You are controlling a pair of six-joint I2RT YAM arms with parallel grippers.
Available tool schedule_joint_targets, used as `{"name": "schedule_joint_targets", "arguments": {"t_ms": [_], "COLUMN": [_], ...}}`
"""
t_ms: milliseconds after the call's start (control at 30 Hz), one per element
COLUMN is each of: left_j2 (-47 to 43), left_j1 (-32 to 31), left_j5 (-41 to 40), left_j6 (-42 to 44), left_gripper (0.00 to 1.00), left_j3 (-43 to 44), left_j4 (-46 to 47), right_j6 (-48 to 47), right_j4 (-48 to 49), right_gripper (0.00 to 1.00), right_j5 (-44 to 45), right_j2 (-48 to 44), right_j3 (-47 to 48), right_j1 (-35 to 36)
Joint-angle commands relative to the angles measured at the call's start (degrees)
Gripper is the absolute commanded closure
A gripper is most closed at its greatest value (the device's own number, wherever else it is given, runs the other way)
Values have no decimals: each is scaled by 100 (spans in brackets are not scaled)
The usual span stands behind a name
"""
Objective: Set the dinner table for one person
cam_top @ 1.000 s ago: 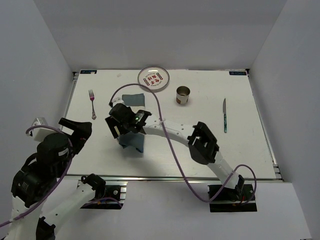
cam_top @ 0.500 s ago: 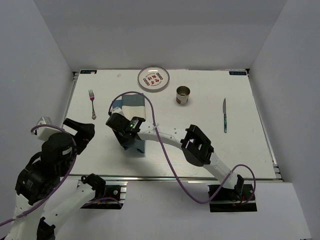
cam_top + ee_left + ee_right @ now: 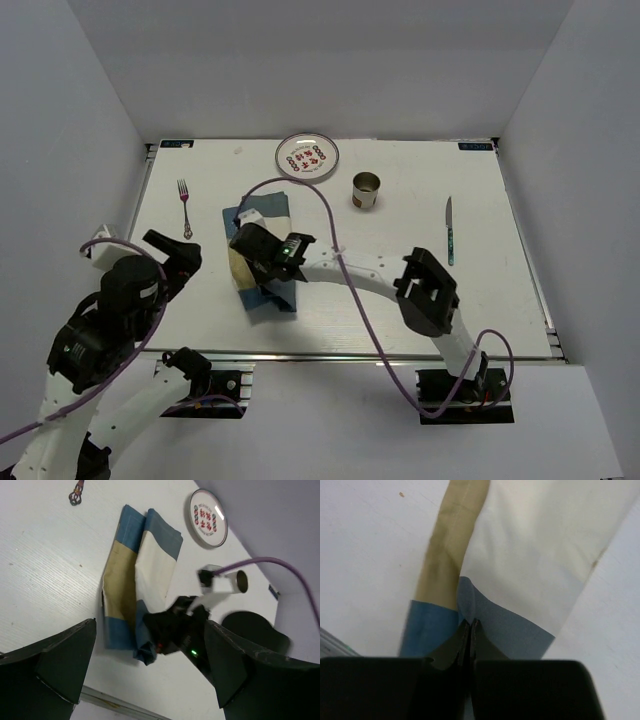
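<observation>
Right pincer: clamped shut on placemat blue hem | left pincer: wide open, empty, near table left edge

The cloth placemat looks matt and creased, the dinner table smooth, the plate glossy.

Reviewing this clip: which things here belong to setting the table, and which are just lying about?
Belongs to the job:
dinner table
placemat, pinched in the right claw
plate
cup
fork
knife

Just there:
purple cable on the right arm
blue sticker at the far corner
</observation>
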Motion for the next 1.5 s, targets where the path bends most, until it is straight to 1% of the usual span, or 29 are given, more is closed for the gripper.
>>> {"name": "schedule_joint_targets", "arguments": {"t_ms": [0, 33, 67, 133, 167, 200, 233, 267, 400, 467, 567, 600, 667, 700, 733, 833, 967, 1000, 1067, 1100, 1133, 1233, 1267, 1300, 1333, 1367, 1400, 1433, 1467], "left_j2": [410, 455, 559, 648, 718, 849, 929, 1025, 1578, 1790, 2387, 2571, 3160, 3380, 3808, 4573, 5305, 5428, 5727, 5798, 5877, 6071, 6141, 6159, 6159, 6107, 6054, 5984, 5827], "left_j1": [-20, -20, -20, -20, -20, -20, -20, -20, 33, 33, 33, -45, -46, -46, -46, -46, -46, -46, -98, -99, -99, -99, -99, -99, -99, -99, -99, -99, -99], "left_j5": [272, 326, 448, 571, 624, 660, 747, 818, 1178, 1415, 1793, 1846, 2171, 2302, 2382, 2681, 2813, 2796, 2735, 2647, 2585, 2243, 2059, 1979, 1917, 1847, 1838, 1829, 1864], "left_j6": [209, 235, 305, 394, 446, 481, 508, 534, 570, 552, 569, 570, 587, 561, 526, 439, 263, 210, 25, -45, -159, -370, -405, -449, -450, -450, -450, -467, -450], "left_gripper": [2, 2, 2, 2, 2, 2, 2, 2, 2, 2, 2, 3, 5, 6, 6, 7, 8, 8, 8, 8, 8, 7, 6, 6, 6, 6, 6, 6, 6], "left_j3": [-272, -342, -499, -693, -877, -957, -1062, -1255, -1739, -2037, -2293, -2390, -2417, -2382, -2321, -2101, -1881, -1785, -1705, -1679, -1626, -1504, -1451, -1407, -1363, -1380, -1415, -1563, -1651], "left_j4": [406, 511, 747, 1046, 1318, 1460, 1740, 1882, 2646, 3208, 4060, 4280, 4852, 5115, 5213, 5495, 5627, 5531, 5382, 5207, 5110, 4600, 4312, 4170, 4012, 3975, 3975, 4036, 4115], "right_j6": [261, 314, 462, 673, 875, 1016, 1148, 1445, 2053, 2447, 2844, 3194, 3389, 3765, 3855, 4155, 4050, 4032, 3865, 3882, 3943, 3796, 3473, 2947, 1889, 1574, 1319, 1055, 905], "right_j4": [719, 1121, 1473, 1729, 1818, 1897, 1924, 1924, 1916, 1915, 2012, 2030, 2266, 2267, 2363, 2487, 2049, 1839, 1688, 1426, 1293, 994, 1123, 1908, 2264, 2398, 2199, 1918, 1663], "right_gripper": [100, 100, 100, 100, 100, 100, 100, 100, 100, 100, 100, 100, 100, 100, 100, 100, 100, 76, 40, 15, 11, 11, 11, 11, 12, 13, 13, 14, 13], "right_j5": [176, 159, 202, 351, 457, 606, 938, 1106, 1800, 1916, 1978, 2004, 1952, 1978, 1978, 2118, 2259, 2277, 2356, 2408, 2478, 2873, 2822, 2657, 2028, 1787, 1585, 1391, 1337], "right_j2": [-1112, -1360, -1806, -2239, -2650, -2846, -3039, -3406, -4226, -4683, -5200, -5316, -5711, -5843, -6149, -6686, -6715, -6645, -6644, -6714, -6767, -6996, -7022, -6944, -6804, -6228, -5753, -5278, -4281], "right_j3": [-759, -1058, -1688, -2271, -2822, -3097, -3326, -3781, -4909, -5592, -6262, -6673, -7106, -7456, -7651, -8127, -7926, -7865, -7741, -7706, -7645, -7531, -7521, -7530, -7417, -7216, -6918, -6071, -5636], "right_j1": [-99, -169, -230, -336, -371, -502, -521, -556, -836, -916, -987, -1013, -1039, -1048, -1057, -1092, -1136, -1136, -1110, -1110, -1101, -1092, -1092, -1101, -1127, -1101, -1101, -1092, -1075]}}
